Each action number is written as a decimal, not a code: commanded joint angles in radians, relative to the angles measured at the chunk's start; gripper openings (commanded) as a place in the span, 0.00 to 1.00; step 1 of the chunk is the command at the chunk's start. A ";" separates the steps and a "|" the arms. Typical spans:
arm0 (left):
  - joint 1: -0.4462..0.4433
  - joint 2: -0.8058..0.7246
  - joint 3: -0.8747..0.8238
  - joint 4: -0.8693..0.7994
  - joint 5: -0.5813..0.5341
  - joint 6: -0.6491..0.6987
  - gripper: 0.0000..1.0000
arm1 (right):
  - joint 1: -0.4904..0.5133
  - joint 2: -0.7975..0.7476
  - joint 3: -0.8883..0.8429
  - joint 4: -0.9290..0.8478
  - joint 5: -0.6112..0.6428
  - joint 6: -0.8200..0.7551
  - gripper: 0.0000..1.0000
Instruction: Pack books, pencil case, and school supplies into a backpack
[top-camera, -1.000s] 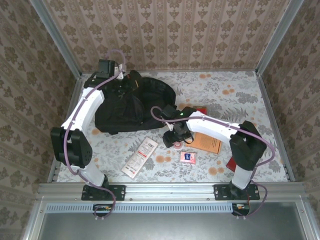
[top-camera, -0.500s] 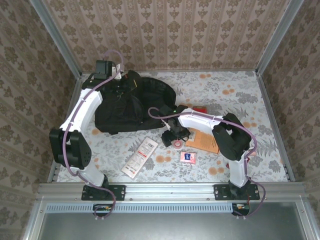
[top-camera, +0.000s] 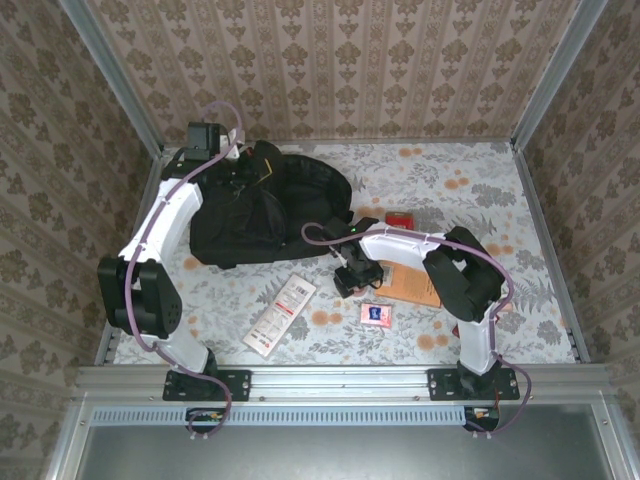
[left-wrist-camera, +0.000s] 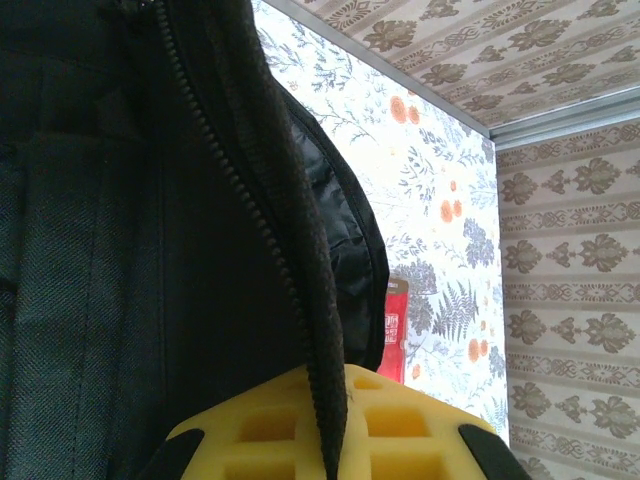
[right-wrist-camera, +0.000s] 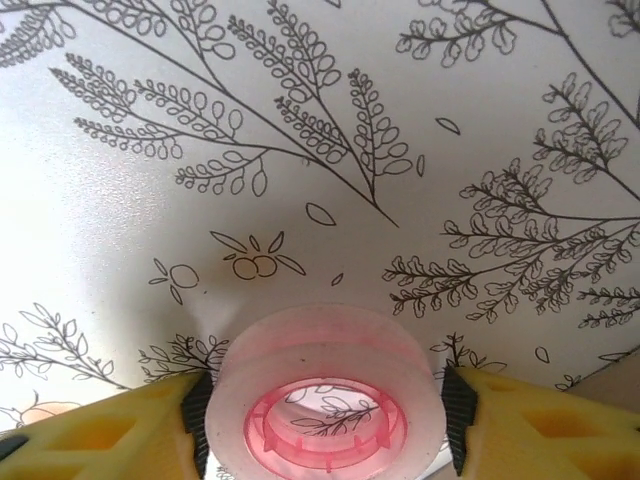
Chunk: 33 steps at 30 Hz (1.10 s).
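Our right gripper (right-wrist-camera: 325, 415) pinches the translucent pink ring-shaped tape roll (right-wrist-camera: 325, 350) from both sides, down at the floral-patterned table (top-camera: 470, 190) near its middle, just beside the orange paperback (top-camera: 418, 288). Our left gripper (left-wrist-camera: 335, 425) is pressed together on the zip edge of the large black fabric backpack (top-camera: 265, 215), which lies toward the table's far left corner.

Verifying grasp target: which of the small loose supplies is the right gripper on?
The pink tape roll, flanked on both sides by the right gripper. The pink-and-blue square packet lies apart, nearer the arm bases.
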 joint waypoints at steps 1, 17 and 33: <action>0.004 -0.015 -0.007 0.032 0.024 -0.010 0.00 | 0.011 0.007 -0.036 0.002 -0.012 0.023 0.57; -0.002 -0.008 -0.001 0.024 0.021 0.001 0.00 | -0.005 -0.210 0.028 -0.056 0.020 0.050 0.48; -0.038 -0.014 0.016 0.015 0.032 0.019 0.00 | -0.206 -0.254 0.257 0.194 -0.294 0.302 0.49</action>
